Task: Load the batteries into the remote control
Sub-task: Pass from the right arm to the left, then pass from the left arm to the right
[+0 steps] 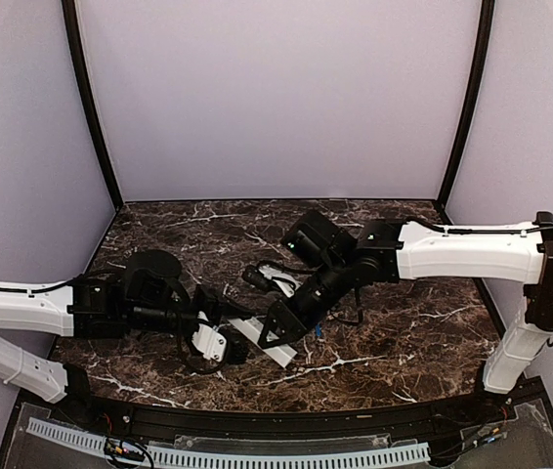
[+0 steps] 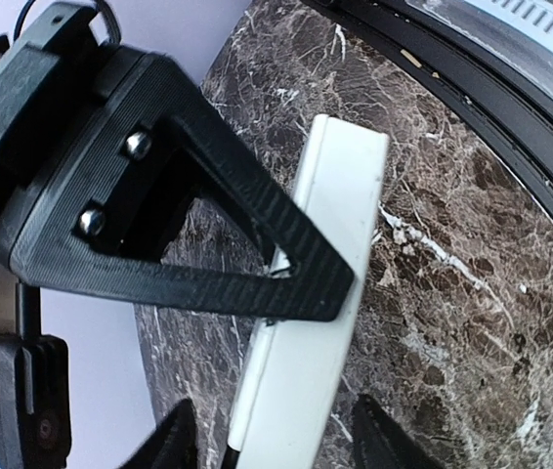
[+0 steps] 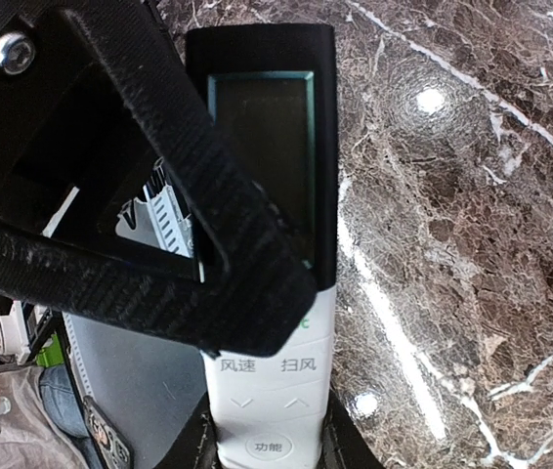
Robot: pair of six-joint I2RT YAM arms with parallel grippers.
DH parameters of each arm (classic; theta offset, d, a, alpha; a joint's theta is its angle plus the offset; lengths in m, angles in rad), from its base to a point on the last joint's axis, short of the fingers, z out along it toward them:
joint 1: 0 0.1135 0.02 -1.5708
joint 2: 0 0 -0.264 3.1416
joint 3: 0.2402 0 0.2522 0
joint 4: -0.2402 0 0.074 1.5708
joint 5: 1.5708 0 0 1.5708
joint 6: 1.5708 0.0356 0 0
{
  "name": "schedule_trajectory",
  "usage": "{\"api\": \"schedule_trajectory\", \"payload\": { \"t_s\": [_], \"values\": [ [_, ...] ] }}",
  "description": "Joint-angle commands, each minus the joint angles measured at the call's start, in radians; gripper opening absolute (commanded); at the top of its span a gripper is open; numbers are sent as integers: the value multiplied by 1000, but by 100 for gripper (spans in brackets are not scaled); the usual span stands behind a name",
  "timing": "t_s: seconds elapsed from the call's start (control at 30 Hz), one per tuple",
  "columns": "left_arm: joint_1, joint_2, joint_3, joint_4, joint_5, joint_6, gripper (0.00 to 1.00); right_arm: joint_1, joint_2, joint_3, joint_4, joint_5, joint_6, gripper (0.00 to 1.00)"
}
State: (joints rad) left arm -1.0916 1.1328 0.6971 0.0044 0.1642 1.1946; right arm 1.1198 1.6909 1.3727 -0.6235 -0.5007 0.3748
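The slim white plastic remote control with a black end [image 3: 272, 381] is near the front middle of the dark brown marble bench [image 1: 404, 332], between the two arms. I cannot tell if it rests on the bench or is held just above it. In the right wrist view its face is up. A dark screen [image 3: 262, 147] sits in the black end, and white buttons with writing [image 3: 267, 366] come below it. The black end points toward that camera.

The right claw [image 3: 272, 447] pinches the remote control, with one black finger tight against each long side of the white part.

The left claw [image 2: 281, 445] is spread. Its two black fingers stand on either side of the white bar, and a little bit of bench shows between each finger and the bar.

The two claws meet over the remote control. In the left wrist view, a ribbed black finger of the right claw [image 2: 257, 195] lies across the white bar. In the right wrist view, a ribbed black finger of the left claw [image 3: 208, 186] crosses the left edge of the remote control, next to the screen.

The left white arm [image 1: 13, 308] reaches in low from the left. The right white arm [image 1: 467, 252] reaches in from the right. Pale purple walls [image 1: 276, 98] stand around the bench.
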Motion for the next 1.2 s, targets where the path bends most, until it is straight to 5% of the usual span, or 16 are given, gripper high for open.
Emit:
{"api": "schedule_trajectory", "payload": {
  "t_s": [0.0, 0.33, 0.4, 0.43, 0.57, 0.6, 0.73, 0.93, 1.17],
  "values": [
    [-4, 14, 6, 31, -35, -5, 45, 15, -12, 16, 38, -36, -24, 0],
    [-4, 4, 15, 80, -36, -51, 1, 14, -21, 12, 47, -34, -48, 0],
    [-4, -2, 21, 89, -31, -96, 0, 14, -38, 16, 39, 5, -60, 0],
    [-4, -4, 24, 92, -30, -137, 0, 12, -53, 14, 36, 30, -70, 7],
    [-5, -9, 61, 79, -32, -356, 0, 14, -186, -11, 51, 177, -121, 88],
    [-4, -12, 68, 67, -31, -408, 0, 14, -230, -25, 71, 216, -135, 97],
    [1, -24, 75, 50, 38, -676, 0, 13, -407, -133, 193, 304, -214, 99],
    [52, -31, 79, 95, 300, -1045, 0, 15, -533, -269, 314, 242, -367, 99],
    [76, -8, 99, 103, 420, -1134, 0, 25, -482, -273, 331, 133, -415, 96]
  ]
}}
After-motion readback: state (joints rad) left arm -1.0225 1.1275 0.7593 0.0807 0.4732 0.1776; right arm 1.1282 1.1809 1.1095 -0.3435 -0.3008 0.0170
